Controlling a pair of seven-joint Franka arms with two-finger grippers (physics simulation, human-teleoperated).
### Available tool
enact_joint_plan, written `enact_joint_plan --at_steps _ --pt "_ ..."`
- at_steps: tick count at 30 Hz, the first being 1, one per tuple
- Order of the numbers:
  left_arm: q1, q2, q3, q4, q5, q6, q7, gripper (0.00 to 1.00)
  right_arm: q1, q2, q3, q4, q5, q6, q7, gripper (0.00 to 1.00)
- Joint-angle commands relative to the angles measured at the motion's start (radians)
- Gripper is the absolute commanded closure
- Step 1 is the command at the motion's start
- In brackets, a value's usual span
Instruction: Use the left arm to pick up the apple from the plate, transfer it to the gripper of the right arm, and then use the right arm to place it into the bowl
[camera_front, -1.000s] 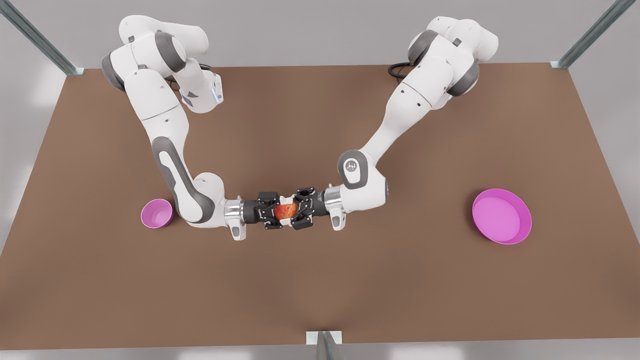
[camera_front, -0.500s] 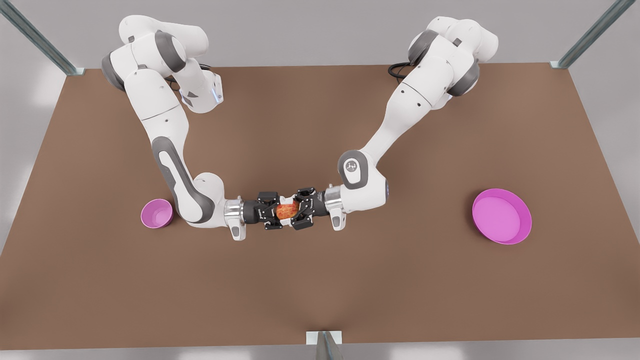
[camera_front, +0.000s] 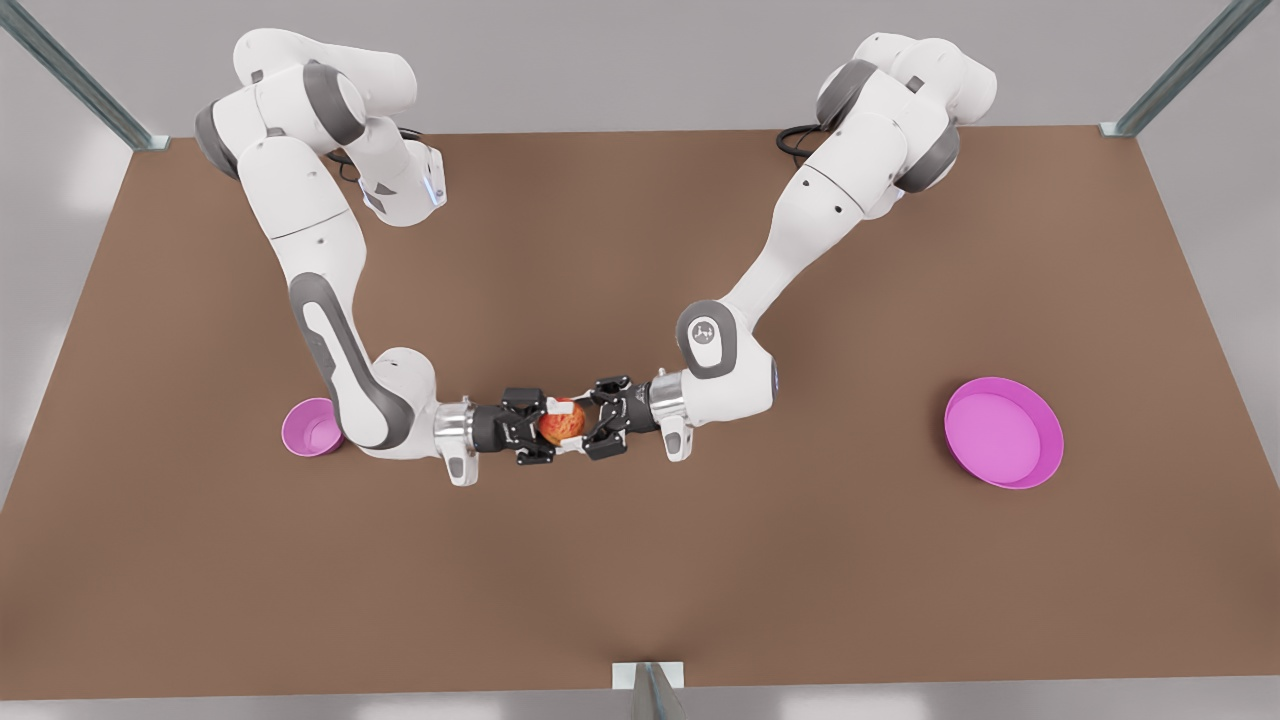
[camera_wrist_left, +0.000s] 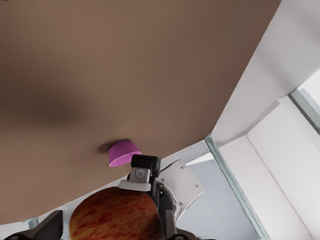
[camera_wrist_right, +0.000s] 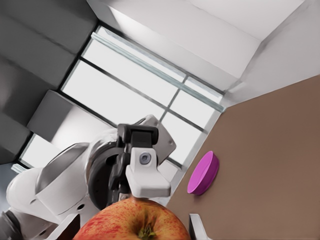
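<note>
On the brown table (camera_front: 640, 580), left of the apple (camera_front: 562, 422), sits the bowl (camera_front: 312, 428). The right gripper (camera_front: 552, 426) clamps the apple (held aloft). Just right of it, the left gripper (camera_front: 582, 428) seems parted. The plate (camera_front: 1003, 432) lies far right.

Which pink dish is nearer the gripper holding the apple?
The small deep pink bowl at the front view's left, on the side of the right gripper, which holds the apple. The wide shallow pink plate lies far beyond the left gripper.
</note>
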Motion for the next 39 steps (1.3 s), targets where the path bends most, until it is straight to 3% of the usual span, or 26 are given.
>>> enact_joint_plan --at_steps 1,12,16,18,19,21,23,28,33,34,39 --pt "0.0 -0.001 0.0 0.0 0.01 -0.005 -0.022 0.0 0.001 -0.001 0.001 0.0 -0.003 -0.001 0.015 0.32" --pt "0.028 -0.031 0.001 -0.045 0.015 -0.011 -0.031 0.0 0.001 -0.007 0.001 0.0 -0.005 0.002 0.022 0.32" --pt "0.07 -0.139 0.001 -0.196 0.016 -0.024 -0.025 0.0 0.001 -0.007 0.001 0.0 -0.005 0.001 0.021 0.32" --pt "0.136 -0.253 0.004 -0.339 0.257 -0.106 -0.033 0.0 -0.002 -0.009 0.001 0.001 -0.023 0.002 0.033 0.32" --pt "0.21 -0.285 0.03 -0.35 0.569 -0.323 -0.042 0.0 -0.019 -0.009 0.001 0.006 -0.048 -0.001 0.054 0.32" --pt "0.311 -0.301 0.035 -0.259 1.071 -0.615 0.013 0.0 -0.056 -0.01 0.001 0.01 -0.094 -0.019 0.081 0.32" --pt "0.399 -0.368 0.038 -0.232 1.351 -0.771 0.287 0.0 -0.11 -0.009 0.001 0.024 -0.157 -0.059 0.122 0.32" --pt "0.472 -0.515 0.055 -0.118 1.575 -1.009 0.642 0.0 -0.231 -0.003 -0.001 0.029 -0.249 -0.139 0.162 0.32" --pt "0.347 -0.775 0.24 -0.284 1.564 -0.98 0.777 0.0 -0.372 0.003 -0.013 0.052 -0.367 -0.274 0.191 0.32" --pt "0.31 -0.784 0.285 -0.29 1.538 -0.979 0.777 0.0 -0.399 0.002 -0.013 0.056 -0.393 -0.3 0.19 0.32" --pt "0.313 -0.733 0.282 -0.252 1.518 -0.989 0.776 0.0 -0.545 0.022 -0.015 0.076 -0.545 -0.406 0.154 0.32"
